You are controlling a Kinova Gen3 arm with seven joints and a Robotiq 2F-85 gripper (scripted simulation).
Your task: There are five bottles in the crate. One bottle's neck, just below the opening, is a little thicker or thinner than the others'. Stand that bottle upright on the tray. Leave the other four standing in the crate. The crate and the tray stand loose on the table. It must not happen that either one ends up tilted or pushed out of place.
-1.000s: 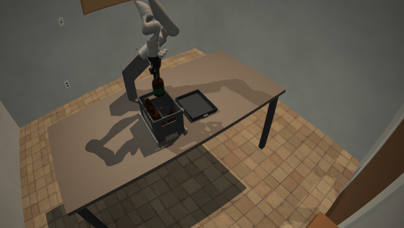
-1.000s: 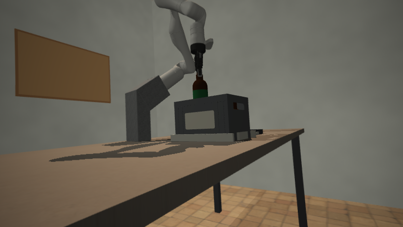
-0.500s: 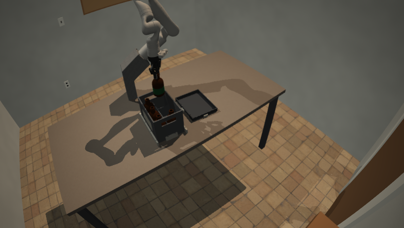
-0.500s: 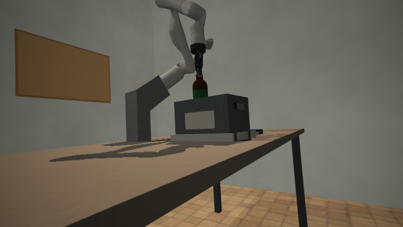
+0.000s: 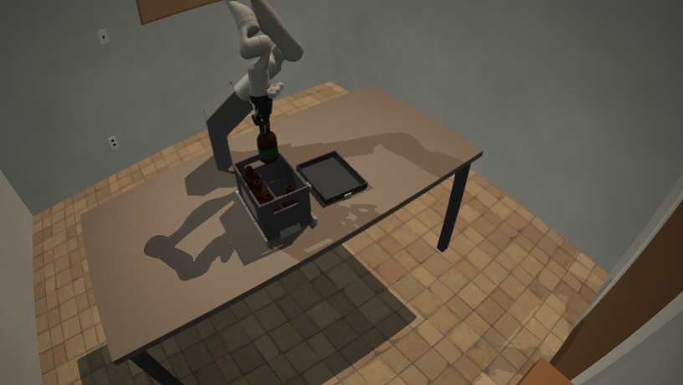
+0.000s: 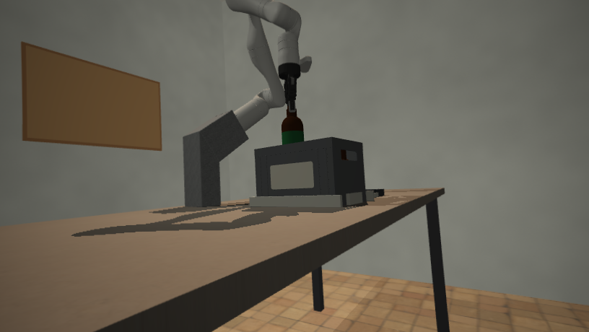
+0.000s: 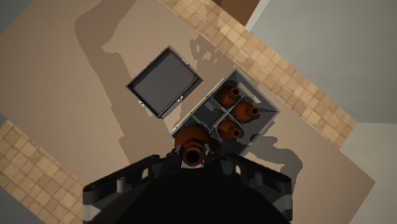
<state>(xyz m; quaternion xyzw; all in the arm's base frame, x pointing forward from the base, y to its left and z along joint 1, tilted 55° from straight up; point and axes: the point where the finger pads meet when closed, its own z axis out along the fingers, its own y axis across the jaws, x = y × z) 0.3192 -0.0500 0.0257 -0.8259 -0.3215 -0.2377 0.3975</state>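
I have the gripper (image 5: pixel 263 125) (image 6: pixel 291 107) (image 7: pixel 193 150) closed around the neck of a brown bottle with a green label (image 5: pixel 268 146) (image 6: pixel 292 128) (image 7: pixel 191 136), and the bottle hangs upright over the back part of the crate (image 5: pixel 290 218) (image 6: pixel 284 164) (image 7: pixel 262 128), the end nearer the arm's grey mount (image 5: pixel 221 129) (image 6: pixel 206 164). From the top view I see its base at about the height of the crate's rim; the near wall cuts off the bottom of the label in the exterior view, so I can't say how far clear of the rim it is. Four other brown bottles stand in the crate: three in a row along one long side, at (image 5: pixel 249 177), (image 5: pixel 259 188) and (image 5: pixel 268 198), and one by the end wall with the handle slot, at (image 5: pixel 289 190). My wrist camera shows three of them plainly, while the fourth is mostly hidden behind the bottle I hold. The tray (image 5: pixel 331 177) (image 7: pixel 164 82) lies flat on the table (image 5: pixel 191 286) (image 6: pixel 164 263) (image 7: pixel 54 73), just beside the crate's other long side, with no bottle on it. I cannot tell from here whose neck is thicker or thinner.
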